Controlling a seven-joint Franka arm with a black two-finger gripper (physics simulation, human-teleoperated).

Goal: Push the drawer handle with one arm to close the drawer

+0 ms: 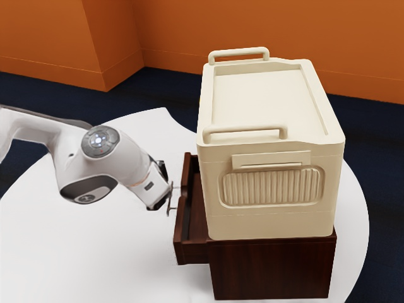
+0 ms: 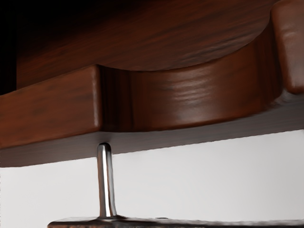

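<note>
Drawer (image 1: pixel 182 230): dark brown wood, found open; extended from the cabinet (image 1: pixel 271 268) toward the exterior view's left, on the side approached by the arm (image 1: pixel 120 158).
Drawer front (image 2: pixel 190 97): formed with a curved dip in its top edge, as is seen in the wrist view.
Handle (image 1: pixel 168 209): slim, mounted on the outer face of the drawer front; a shiny metal post (image 2: pixel 106 185) is seen running from that face to the bar.
Gripper (image 1: pixel 166 189) position: held right by the handle, with the hand tilted; contact cannot be confirmed.
Gripper state: whether released or clenched cannot be told.
Cabinet placement: set on the white round-edged table (image 1: pixel 107 252).
Cream box (image 1: pixel 268 218): rested upright on top of the cabinet; a ribbed panel is borne on its side, two raised grips on its top.
Surroundings: orange walls (image 1: pixel 240 28), dark blue floor (image 1: pixel 38 98).
</note>
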